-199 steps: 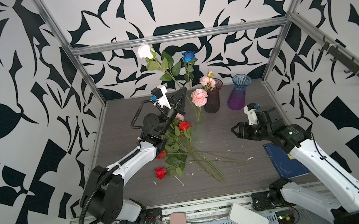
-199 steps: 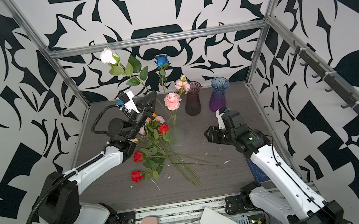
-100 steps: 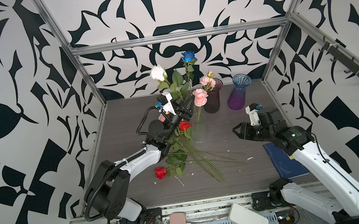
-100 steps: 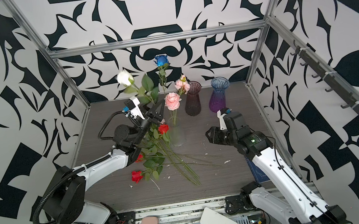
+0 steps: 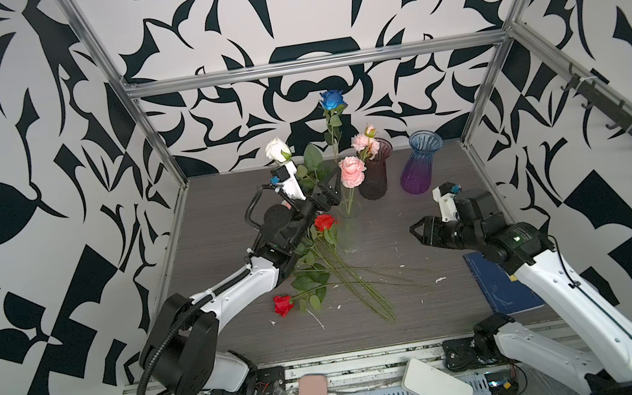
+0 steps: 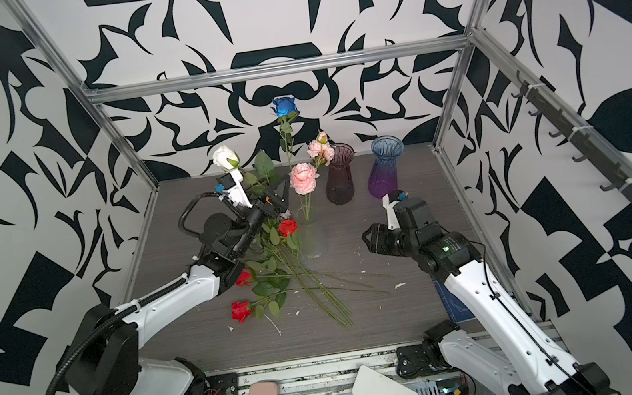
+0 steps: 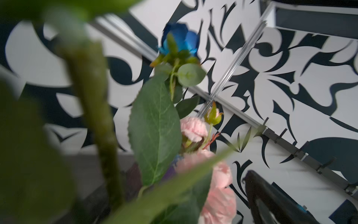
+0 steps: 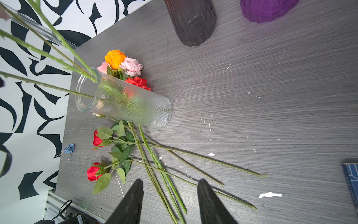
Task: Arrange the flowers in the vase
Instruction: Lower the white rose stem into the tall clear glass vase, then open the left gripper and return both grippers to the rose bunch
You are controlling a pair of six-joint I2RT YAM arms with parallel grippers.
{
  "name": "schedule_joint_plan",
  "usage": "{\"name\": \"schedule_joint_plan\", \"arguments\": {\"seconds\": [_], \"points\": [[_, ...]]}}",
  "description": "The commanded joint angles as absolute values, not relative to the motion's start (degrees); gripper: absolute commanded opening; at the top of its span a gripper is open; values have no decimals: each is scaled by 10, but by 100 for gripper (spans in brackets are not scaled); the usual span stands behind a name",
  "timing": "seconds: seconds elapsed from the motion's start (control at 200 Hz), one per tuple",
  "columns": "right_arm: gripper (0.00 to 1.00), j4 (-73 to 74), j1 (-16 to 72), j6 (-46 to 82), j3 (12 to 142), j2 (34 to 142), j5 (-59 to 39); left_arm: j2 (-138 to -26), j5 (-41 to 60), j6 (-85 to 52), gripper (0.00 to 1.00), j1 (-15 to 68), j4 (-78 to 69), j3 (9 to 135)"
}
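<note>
Left gripper [image 5: 330, 194] jaws apart by the white rose [image 5: 277, 149] stem, standing in the clear vase [image 5: 350, 235] mid-bench [image 5: 427, 317]. Right gripper [image 8: 170, 181] apart, empty, at right. Red flowers [image 5: 284, 304] lie near-left of the vase.

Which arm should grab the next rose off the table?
Probably left: the left gripper, jaws open, is by the vase, high above the lying roses. The right gripper is farther off, beyond the vase.
</note>
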State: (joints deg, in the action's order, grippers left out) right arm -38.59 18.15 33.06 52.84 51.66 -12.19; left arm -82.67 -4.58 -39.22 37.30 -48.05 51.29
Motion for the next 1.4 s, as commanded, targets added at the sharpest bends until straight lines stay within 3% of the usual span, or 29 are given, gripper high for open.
{"name": "schedule_joint_plan", "arguments": {"seconds": [0.0, 0.27, 0.47, 0.82, 1.0, 1.395], "points": [[49, -379, 180, 328, 531, 510, -120, -820, -23, -454, 99, 361, -342, 571], [50, -374, 179, 328, 530, 515, -124, -858, 20, -466, 99, 358, -164, 718], [49, -371, 179, 328, 528, 516, -125, -888, 53, -507, 99, 353, -117, 776], [49, -353, 179, 336, 523, 526, -140, -836, 49, -574, 99, 318, -92, 711], [49, -342, 178, 339, 528, 547, -155, -784, 45, -548, 99, 314, -88, 665], [46, -253, 186, 392, 509, 634, -224, -676, 135, -477, 99, 303, -80, 605]]}}
